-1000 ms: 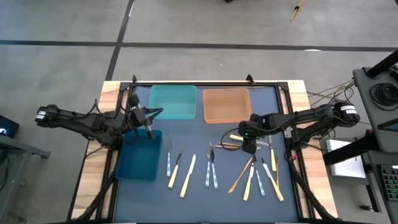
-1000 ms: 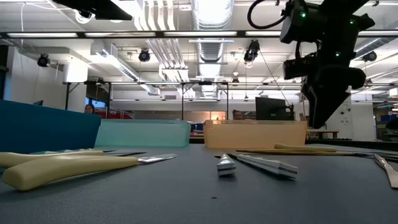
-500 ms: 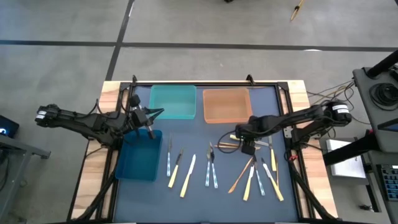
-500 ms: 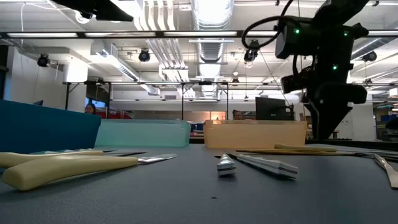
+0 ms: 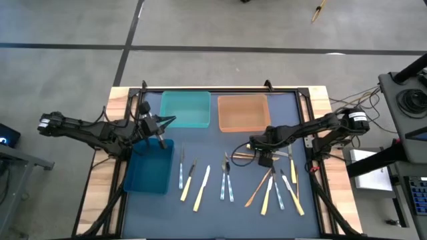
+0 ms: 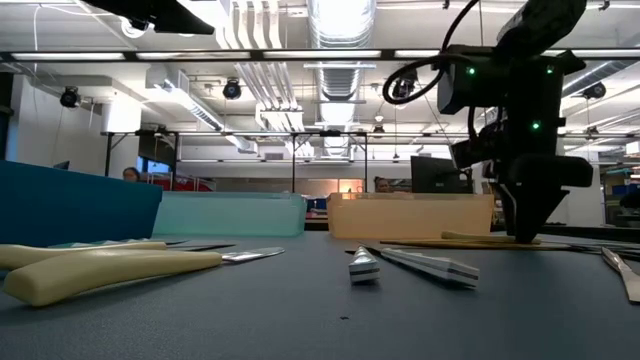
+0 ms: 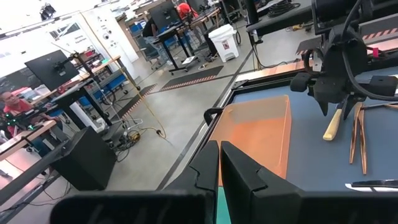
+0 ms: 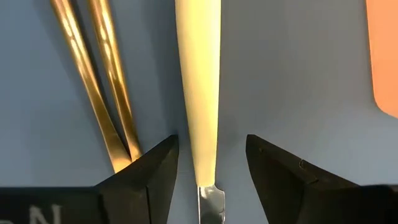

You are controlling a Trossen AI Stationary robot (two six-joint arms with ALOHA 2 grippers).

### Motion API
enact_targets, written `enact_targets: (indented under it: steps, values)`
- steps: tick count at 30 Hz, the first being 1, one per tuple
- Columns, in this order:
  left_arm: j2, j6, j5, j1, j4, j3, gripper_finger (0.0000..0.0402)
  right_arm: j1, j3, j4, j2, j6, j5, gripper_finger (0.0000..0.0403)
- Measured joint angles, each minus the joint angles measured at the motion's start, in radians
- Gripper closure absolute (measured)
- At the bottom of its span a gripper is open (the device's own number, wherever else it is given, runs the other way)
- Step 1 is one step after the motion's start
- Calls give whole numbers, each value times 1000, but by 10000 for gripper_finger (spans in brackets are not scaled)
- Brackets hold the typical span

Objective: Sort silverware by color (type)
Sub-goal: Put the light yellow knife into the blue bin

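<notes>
Your table (image 5: 300, 200) carries three bins along its far and left side: a dark blue bin (image 5: 148, 171), a teal bin (image 5: 185, 109) and an orange bin (image 5: 243, 113). The silverware (image 5: 230, 180) lies scattered on the mat in front of them. Your right gripper (image 5: 263, 157) is low over a pale yellow knife (image 8: 199, 81), fingers spread either side of its handle, with two orange-tan pieces (image 8: 99, 81) crowding one finger. Your left gripper (image 5: 161, 141) is held nearly level, pressed together, above the teal bin's near left corner.

Right hand (image 5: 262, 159) low just in front of the orange bin (image 5: 243, 113), fingers (image 8: 152, 171) spread, pointing down. Left hand (image 5: 161, 141) parked well left of it, fingers pressed together.
</notes>
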Motion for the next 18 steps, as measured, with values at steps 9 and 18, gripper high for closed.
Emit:
enact_targets:
  steps: [9, 18]
  values:
    - [0, 0, 0, 0, 0, 0, 401, 0, 1, 12, 12, -36, -7, 267]
    - [0, 0, 0, 0, 0, 0, 402, 1, 0, 20, 12, -39, -17, 341]
